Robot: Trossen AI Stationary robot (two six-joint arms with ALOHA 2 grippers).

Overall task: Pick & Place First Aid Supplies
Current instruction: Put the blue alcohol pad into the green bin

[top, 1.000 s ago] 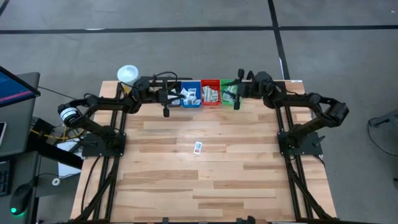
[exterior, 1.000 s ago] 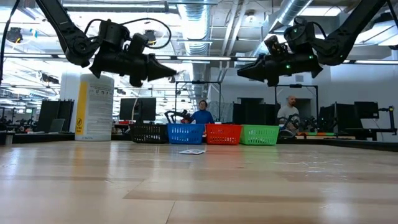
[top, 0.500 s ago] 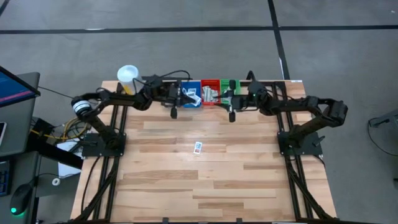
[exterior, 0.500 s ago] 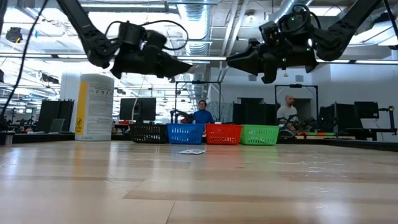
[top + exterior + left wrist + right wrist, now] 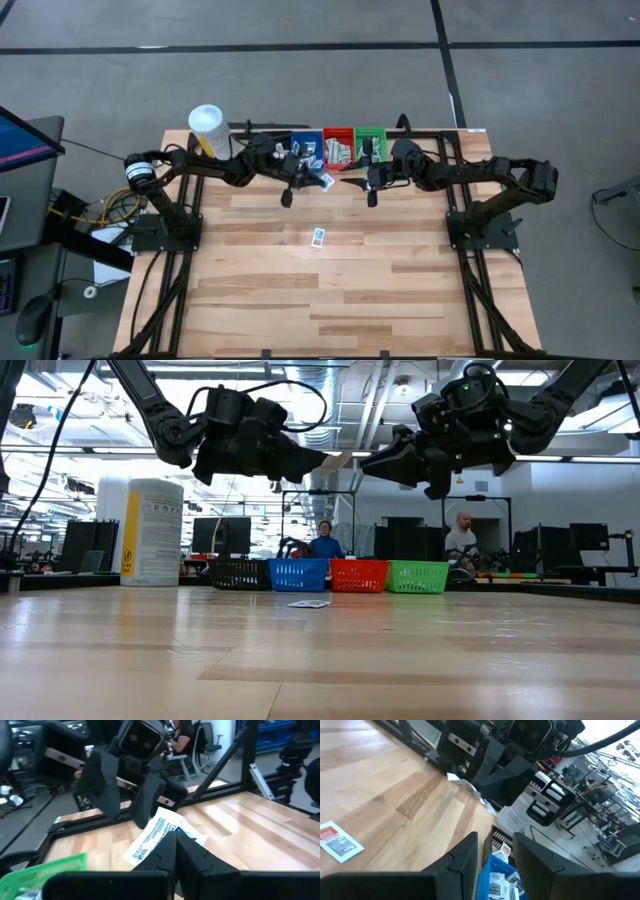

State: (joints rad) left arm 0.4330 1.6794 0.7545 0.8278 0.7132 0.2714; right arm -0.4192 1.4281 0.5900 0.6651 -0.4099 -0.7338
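One of the first aid supplies, a white packet with blue print (image 5: 150, 834), sticks out past the tips of my left gripper (image 5: 176, 842), which is shut on it above the table in front of the bins. My right gripper (image 5: 350, 184) faces it from the right, open, its fingertips just short of the packet's free end (image 5: 345, 457). A second packet (image 5: 319, 237), white with red and blue marks, lies flat on the wood mid-table. More packets fill the blue bin (image 5: 307, 152), red bin (image 5: 338, 148) and green bin (image 5: 370, 140). My left gripper pinches the white packet by its near end (image 5: 165, 834) between its two fingers. The fingers lie level and come from the table's left. The packet juts out beyond the fingertips toward my right gripper, lifted clear of the table.
A white container with a yellow stripe (image 5: 206, 124) stands at the far left corner. A black bin (image 5: 238, 574) sits left of the blue bin in the row along the far edge. Bare wood stretches from the loose packet to the near edge. People sit in the room behind the table.
Both grippers have left the row of bins and come toward the near edge and toward each other. My left one has gone right and rolled about its own line, staying shut. My right one has swung left, staying open. Their tips now almost meet.
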